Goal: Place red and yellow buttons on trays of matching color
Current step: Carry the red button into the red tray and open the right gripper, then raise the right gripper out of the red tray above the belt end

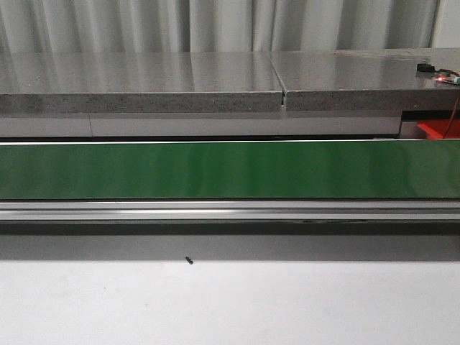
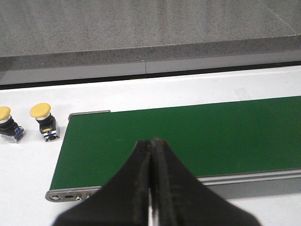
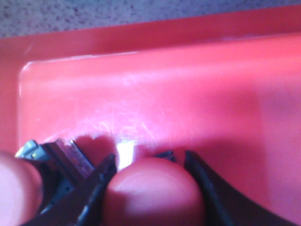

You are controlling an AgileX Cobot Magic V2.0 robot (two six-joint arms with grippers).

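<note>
In the right wrist view my right gripper [image 3: 149,162] is low inside the red tray [image 3: 155,89], its two dark fingers pressed against the sides of a red button's [image 3: 150,193] domed cap. A second red button [image 3: 11,176] lies close beside it, with its grey body [image 3: 63,160] showing. My left gripper [image 2: 153,141] is shut with nothing in it, hanging over the green conveyor belt [image 2: 197,136]. Two yellow buttons [image 2: 43,120] [image 2: 7,123] stand upright on the white table just off the belt's end. No yellow tray is in view. Neither gripper shows in the front view.
The green belt [image 1: 230,169] with its aluminium rail [image 1: 230,210] crosses the front view. A grey stone ledge [image 1: 144,79] runs behind it. A corner of the red tray [image 1: 437,129] shows at the far right. A small dark speck [image 1: 189,261] lies on the white table.
</note>
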